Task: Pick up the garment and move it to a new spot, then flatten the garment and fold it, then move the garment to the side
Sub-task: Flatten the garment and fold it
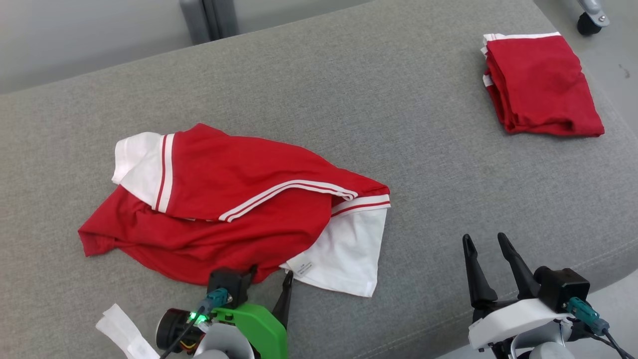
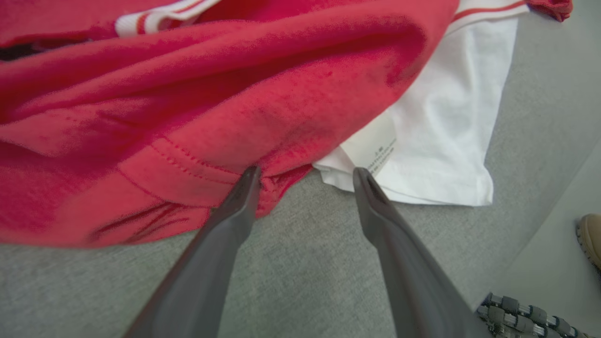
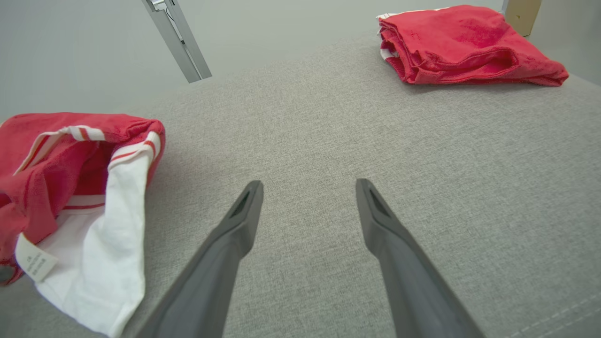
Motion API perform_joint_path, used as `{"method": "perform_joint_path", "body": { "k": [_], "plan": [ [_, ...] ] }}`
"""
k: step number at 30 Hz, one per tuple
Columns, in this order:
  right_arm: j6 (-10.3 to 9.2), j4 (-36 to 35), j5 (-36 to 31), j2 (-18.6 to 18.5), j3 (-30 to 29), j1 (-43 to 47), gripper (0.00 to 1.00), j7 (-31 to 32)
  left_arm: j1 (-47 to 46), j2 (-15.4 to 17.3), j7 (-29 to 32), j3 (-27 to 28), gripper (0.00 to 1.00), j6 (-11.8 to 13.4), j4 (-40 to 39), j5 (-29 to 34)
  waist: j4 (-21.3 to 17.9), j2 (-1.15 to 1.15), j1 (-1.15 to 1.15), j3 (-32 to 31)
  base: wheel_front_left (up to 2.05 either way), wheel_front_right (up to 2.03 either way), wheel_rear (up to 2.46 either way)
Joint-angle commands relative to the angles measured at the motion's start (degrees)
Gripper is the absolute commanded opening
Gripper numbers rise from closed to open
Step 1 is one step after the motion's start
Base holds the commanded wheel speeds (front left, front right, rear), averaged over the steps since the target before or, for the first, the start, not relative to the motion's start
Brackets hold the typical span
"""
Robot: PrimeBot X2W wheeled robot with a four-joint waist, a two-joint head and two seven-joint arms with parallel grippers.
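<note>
Garment (image 1: pixel 239 209) in red and white lies crumpled on the left half of a grey upholstered surface (image 1: pixel 423 199), its white panel spilling out toward the near right with a small label (image 2: pixel 378 157) showing. The left tool (image 2: pixel 306 171) sits at the garment's near edge, jaws spread wide and gripping nothing, one fingertip against the red hem and the other just beside the white panel. The right tool (image 1: pixel 484 238) hangs over bare grey fabric at the near right, well apart from the garment, also wide open and empty. A second red garment (image 1: pixel 541 85), neatly folded, rests at the far right corner.
</note>
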Motion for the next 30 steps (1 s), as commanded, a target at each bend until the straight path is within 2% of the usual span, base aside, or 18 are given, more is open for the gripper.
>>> {"method": "perform_joint_path", "body": {
  "k": [1, 8, 9, 10, 11, 15, 19, 23, 27, 28, 29, 30],
  "plan": [
    [-0.09, 0.0, -0.2, -0.1, -0.1, -0.2, 1.00, 0.0, -1.3, -0.4, -0.7, 0.0, 1.00, -0.5, 2.1, 0.6, -0.5, 0.00, 0.00, 0.5, 0.00, 0.00, 0.00],
    [-0.09, -0.1, 0.1, -0.1, -0.3, -0.4, 1.00, 0.0, -3.7, -1.9, -1.7, -0.4, 1.00, -2.5, 11.1, 1.6, -0.9, 0.00, 0.00, 1.2, 0.00, 0.00, 0.00],
    [-0.09, -0.1, 0.2, -0.1, -0.4, -0.4, 1.00, 0.0, -3.9, -2.1, -1.4, -0.5, 0.83, -3.0, 12.0, 1.5, -0.8, 0.00, 0.00, 1.2, 0.00, 0.00, 0.00],
    [-0.09, 0.0, 0.4, -0.1, -0.3, -0.4, 1.00, 0.0, -4.2, -2.2, -1.0, -0.9, 0.28, -3.8, 13.2, 1.5, -0.6, 0.00, 0.00, 1.2, 0.00, 0.00, 0.00],
    [-0.09, 0.0, 0.4, -0.1, -0.3, -0.4, 1.00, 0.0, -4.5, -2.3, -0.8, -1.1, 0.02, -4.2, 13.9, 1.6, -0.4, 0.00, 0.00, 1.1, 0.00, 0.00, 0.00],
    [-0.09, 0.0, 0.5, -0.1, -1.0, 0.2, 1.00, 0.0, -5.0, -2.1, -0.1, -0.8, 0.00, -6.0, 13.2, 0.2, 1.0, 0.00, 0.00, 0.5, 0.00, 0.00, 0.00],
    [-0.09, 0.2, 0.4, -0.1, -1.6, 1.2, 1.00, 0.0, -4.0, 0.6, 1.3, -0.1, 0.00, -6.5, 6.6, -1.4, 3.0, 0.00, 0.00, -0.5, 0.00, 0.00, 0.00],
    [-0.09, 0.3, 0.3, -0.1, -1.7, 1.9, 1.00, 0.0, -2.7, 6.3, 4.7, -0.7, 0.00, -5.7, -3.4, -1.5, 4.9, 0.00, 0.00, -1.9, 0.00, 0.00, 0.00],
    [-0.09, 0.3, 0.3, -0.1, -1.8, 2.5, 1.00, 0.0, -1.3, 14.5, 10.4, -3.2, 0.00, -4.0, -13.6, -0.2, 6.6, 0.00, 0.00, -2.8, 0.00, 0.00, 0.00],
    [-0.09, 0.3, 0.2, -0.1, -1.9, 2.5, 1.00, 0.0, -1.1, 16.0, 11.5, -3.5, 0.04, -3.7, -15.5, -0.3, 6.9, 0.00, 0.00, -2.9, 0.00, 0.00, 0.00],
    [-0.09, 0.2, 0.0, -0.1, -1.8, 2.5, 1.00, 0.0, -0.6, 17.7, 12.6, -3.8, 0.23, -3.1, -17.5, -0.4, 7.3, 0.00, 0.00, -3.0, 0.00, 0.00, 0.00],
    [-0.09, 0.2, 0.0, -0.2, -1.9, 2.5, 1.00, 0.0, -0.3, 19.0, 13.3, -4.1, 0.31, -3.0, -18.8, -0.3, 7.6, 0.00, 0.00, -3.0, 0.00, 0.00, 0.00]
  ]
}}
